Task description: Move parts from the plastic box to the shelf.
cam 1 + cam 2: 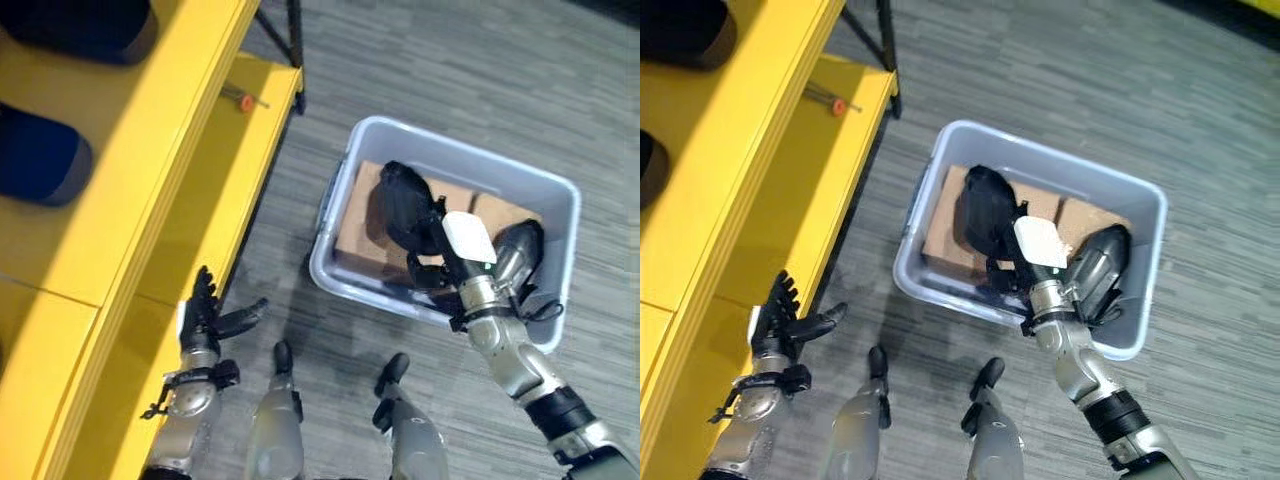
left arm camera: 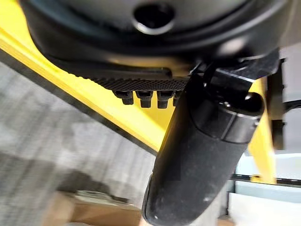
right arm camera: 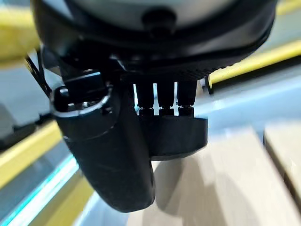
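Reaching into the plastic box [image 1: 560, 200], right hand [image 3: 141, 141] fingers seemingly curl on a dark part [image 1: 985, 215]; left hand [image 1: 205, 315] spread.

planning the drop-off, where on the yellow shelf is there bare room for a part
The lower yellow shelf board is bare from the small orange-tipped tool at its far end down to the open left hand. The upper board is crowded at its far end by dark rounded parts. The grey plastic box is packed around the right hand.
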Robot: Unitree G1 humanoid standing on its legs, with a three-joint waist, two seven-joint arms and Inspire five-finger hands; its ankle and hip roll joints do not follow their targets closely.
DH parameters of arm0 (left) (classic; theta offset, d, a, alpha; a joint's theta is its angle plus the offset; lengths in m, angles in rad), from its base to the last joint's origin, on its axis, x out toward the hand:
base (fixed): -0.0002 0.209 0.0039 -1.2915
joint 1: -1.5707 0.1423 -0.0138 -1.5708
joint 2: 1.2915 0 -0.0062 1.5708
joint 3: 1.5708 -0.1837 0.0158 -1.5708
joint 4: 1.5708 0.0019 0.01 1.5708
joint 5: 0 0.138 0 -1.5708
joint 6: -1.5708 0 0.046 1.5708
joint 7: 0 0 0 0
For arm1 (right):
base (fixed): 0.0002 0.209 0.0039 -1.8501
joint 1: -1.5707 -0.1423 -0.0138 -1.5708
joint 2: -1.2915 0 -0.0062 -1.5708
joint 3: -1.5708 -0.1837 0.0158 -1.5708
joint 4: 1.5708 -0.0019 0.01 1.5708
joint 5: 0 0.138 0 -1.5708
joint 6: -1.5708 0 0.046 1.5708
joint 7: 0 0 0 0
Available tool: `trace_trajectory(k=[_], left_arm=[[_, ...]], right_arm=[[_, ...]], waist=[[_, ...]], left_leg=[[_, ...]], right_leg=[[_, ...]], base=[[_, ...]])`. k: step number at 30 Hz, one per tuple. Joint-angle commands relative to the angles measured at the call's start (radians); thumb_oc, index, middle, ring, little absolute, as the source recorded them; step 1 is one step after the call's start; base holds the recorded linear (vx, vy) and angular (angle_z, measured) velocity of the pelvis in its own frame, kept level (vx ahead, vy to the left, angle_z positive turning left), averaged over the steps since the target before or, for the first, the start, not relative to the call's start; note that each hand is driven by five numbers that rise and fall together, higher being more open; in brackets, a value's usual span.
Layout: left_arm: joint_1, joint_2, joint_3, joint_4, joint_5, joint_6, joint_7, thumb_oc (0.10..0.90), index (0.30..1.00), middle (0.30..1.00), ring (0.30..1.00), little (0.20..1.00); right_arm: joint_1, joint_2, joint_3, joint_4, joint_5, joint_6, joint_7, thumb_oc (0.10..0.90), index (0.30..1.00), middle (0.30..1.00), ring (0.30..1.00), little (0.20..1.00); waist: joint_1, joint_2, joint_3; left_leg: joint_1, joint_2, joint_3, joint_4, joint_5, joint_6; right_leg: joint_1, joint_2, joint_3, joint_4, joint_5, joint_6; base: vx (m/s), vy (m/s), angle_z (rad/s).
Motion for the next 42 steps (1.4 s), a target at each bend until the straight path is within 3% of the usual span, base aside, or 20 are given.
trace_trajectory(k=[1,10,21,26,29,31,32,33,35,37,38,39,41,42], left_arm=[[0.01,0.013,-0.001,-0.063,0.046,-0.058,-0.032,0.9,1.0,1.0,1.0,1.0],[0.078,-0.005,0.039,-0.062,0.065,-0.043,-0.068,0.9,1.0,1.0,1.0,1.0],[0.16,-0.059,0.066,-0.049,0.05,-0.036,-0.094,0.9,1.0,1.0,1.0,1.0],[0.172,-0.068,0.075,-0.051,0.042,-0.035,-0.091,0.9,1.0,1.0,1.0,1.0],[0.183,-0.078,0.087,-0.058,0.024,-0.039,-0.081,0.9,1.0,1.0,1.0,1.0],[0.178,-0.079,0.085,-0.056,0.01,-0.04,-0.073,0.9,1.0,1.0,1.0,1.0],[0.176,-0.079,0.086,-0.056,0.01,-0.04,-0.073,0.9,1.0,1.0,1.0,1.0],[0.16,-0.074,0.071,-0.058,0.005,-0.042,-0.072,0.9,1.0,1.0,1.0,1.0],[0.143,-0.071,0.062,-0.051,0.004,-0.043,-0.066,0.9,1.0,1.0,1.0,1.0],[0.112,-0.067,0.04,-0.048,0.001,-0.043,-0.06,0.9,1.0,1.0,1.0,1.0],[0.098,-0.062,0.03,-0.047,0.001,-0.041,-0.058,0.9,1.0,1.0,1.0,1.0],[0.089,-0.059,0.018,-0.047,-0.001,-0.04,-0.062,0.9,1.0,1.0,1.0,1.0],[0.058,-0.054,-0.006,-0.062,-0.004,-0.037,-0.066,0.9,1.0,1.0,1.0,1.0],[0.048,-0.05,-0.014,-0.06,-0.005,-0.035,-0.06,0.9,1.0,1.0,1.0,1.0]], right_arm=[[-0.104,-0.059,-0.092,-0.082,-0.004,-0.077,-0.047,0.4,0.3,0.3,0.3,0.3],[-0.122,-0.067,-0.102,-0.216,0.001,-0.132,0.006,0.4,0.3,0.3,0.3,0.3],[-0.115,-0.053,-0.067,-0.245,0.063,-0.17,0.059,0.4,0.3,0.3,0.3,0.3],[-0.138,-0.054,-0.044,-0.248,0.074,-0.176,0.071,0.4,0.3,0.3,0.3,0.3],[-0.2,-0.048,-0.01,-0.251,0.091,-0.183,0.069,0.4,0.3,0.3,0.3,0.3],[-0.244,-0.047,0.01,-0.254,0.096,-0.186,0.058,0.4,0.3,0.3,0.3,0.3],[-0.248,-0.048,0.011,-0.251,0.096,-0.187,0.057,0.4,0.3,0.3,0.3,0.3],[-0.274,-0.063,0.01,-0.252,0.095,-0.185,0.045,0.4,0.3,0.3,0.3,0.3],[-0.283,-0.073,0.001,-0.258,0.092,-0.185,0.034,0.4,0.3,0.3,0.3,0.3],[-0.269,-0.092,-0.015,-0.266,0.081,-0.18,0.015,0.4,0.3,0.3,0.3,0.3],[-0.258,-0.094,-0.022,-0.271,0.086,-0.179,0.008,0.4,0.3,0.3,0.3,0.3],[-0.259,-0.093,-0.021,-0.268,0.085,-0.175,0.0,0.4,0.3,0.3,0.3,0.3],[-0.238,-0.092,-0.041,-0.269,0.074,-0.159,-0.022,0.4,0.3,0.3,0.3,0.3],[-0.222,-0.099,-0.054,-0.281,0.063,-0.156,-0.027,0.4,0.3,0.3,0.3,0.3]], waist=[[0.004,0.017,-0.086],[-0.006,0.017,-0.224],[0.001,0.033,-0.325],[0.009,0.038,-0.329],[0.036,0.045,-0.315],[0.068,0.049,-0.28],[0.064,0.051,-0.279],[0.084,0.053,-0.238],[0.08,0.054,-0.221],[0.055,0.049,-0.208],[0.032,0.044,-0.209],[0.027,0.038,-0.209],[0.028,0.037,-0.207],[0.015,0.042,-0.212]], left_leg=[[0.038,-0.011,0.005,-0.065,0.025,0.017],[0.142,0.024,0.04,-0.069,0.01,0.01],[0.205,0.079,0.064,-0.062,0.02,-0.014],[0.213,0.099,0.063,-0.056,0.03,-0.023],[0.197,0.137,0.046,-0.023,0.058,-0.043],[0.163,0.152,0.026,-0.003,0.087,-0.053],[0.158,0.153,0.021,-0.001,0.088,-0.054],[0.106,0.151,-0.001,0.025,0.11,-0.059],[0.066,0.152,-0.003,0.049,0.119,-0.06],[0.054,0.191,0.095,0.119,0.097,-0.068],[0.065,0.247,0.196,0.166,0.093,-0.073],[0.08,0.275,0.226,0.224,0.082,-0.071],[0.116,0.308,0.175,0.405,0.006,-0.067],[0.142,0.324,0.177,0.409,-0.007,-0.069]], right_leg=[[0.028,-0.054,-0.014,0.076,-0.046,0.123],[0.101,-0.02,0.023,0.069,-0.089,0.107],[0.156,0.043,0.049,0.053,-0.14,0.075],[0.164,0.06,0.045,0.061,-0.159,0.062],[0.168,0.094,0.025,0.079,-0.194,0.04],[0.157,0.103,0.003,0.103,-0.213,0.03],[0.155,0.103,-0.001,0.105,-0.214,0.028],[0.147,0.099,-0.029,0.124,-0.225,0.018],[0.137,0.092,-0.065,0.142,-0.235,0.009],[0.129,0.077,-0.109,0.174,-0.258,0.004],[0.125,0.068,-0.15,0.18,-0.262,-0.007],[0.12,0.057,-0.177,0.185,-0.264,-0.018],[0.125,0.021,-0.224,0.243,-0.273,-0.031],[0.124,0.001,-0.248,0.268,-0.277,-0.03]], base=[[0.03,-0.023,-0.19],[0.06,-0.028,-0.15],[0.03,-0.063,-0.12],[0.0,-0.085,-0.03],[-0.05,-0.165,0.0],[-0.13,-0.124,0.03],[-0.21,-0.14,0.08],[-0.22,-0.125,0.27],[-0.15,-0.116,0.65],[-0.1,-0.113,1.02],[-0.19,-0.09,1.19],[-0.14,-0.067,2.02],[-0.06,0.075,1.74],[-0.03,0.211,0.5]])
